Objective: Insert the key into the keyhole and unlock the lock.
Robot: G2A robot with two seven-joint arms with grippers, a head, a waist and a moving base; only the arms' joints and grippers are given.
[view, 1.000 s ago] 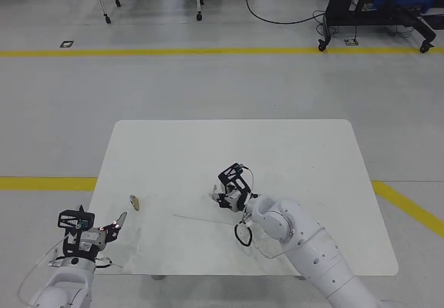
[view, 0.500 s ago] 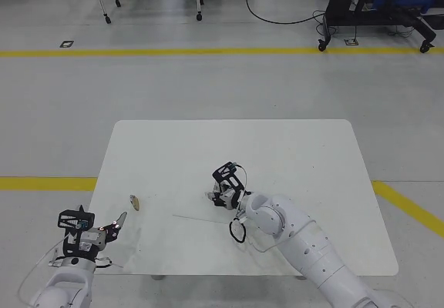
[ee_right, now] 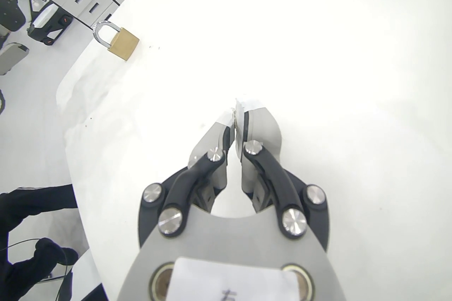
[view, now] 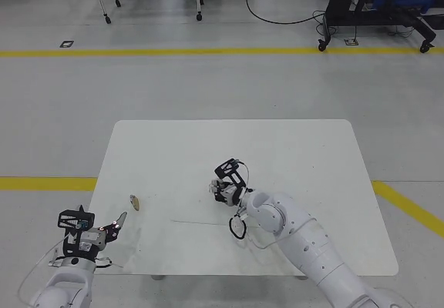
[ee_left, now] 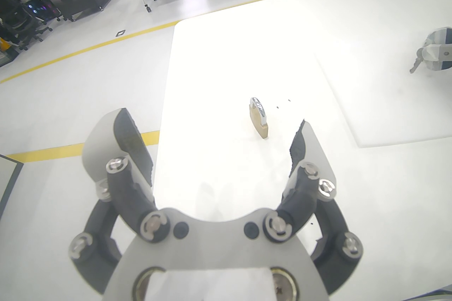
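- Padlock: small, with a square brass body and a curved silver steel shackle. It rests on the white rectangular worktop, close to the left edge and toward the near side. In the right wrist view both shackle legs sit in the body.
- Right pincer hangs low over the middle of the worktop, a little toward the near side and well to the right of the padlock.
- Its fingers are pressed together, pinching a small silver metal key. In the left wrist view the key's blade sticks out below the fingertips and slants down toward the worktop. Whether its tip touches the surface cannot be told.
- Left pincer hovers by the near left corner of the worktop, just over the left edge. It is spread wide with nothing between its fingers.
- Left pincer points toward the padlock, which lies a little farther in and apart from the fingertips.
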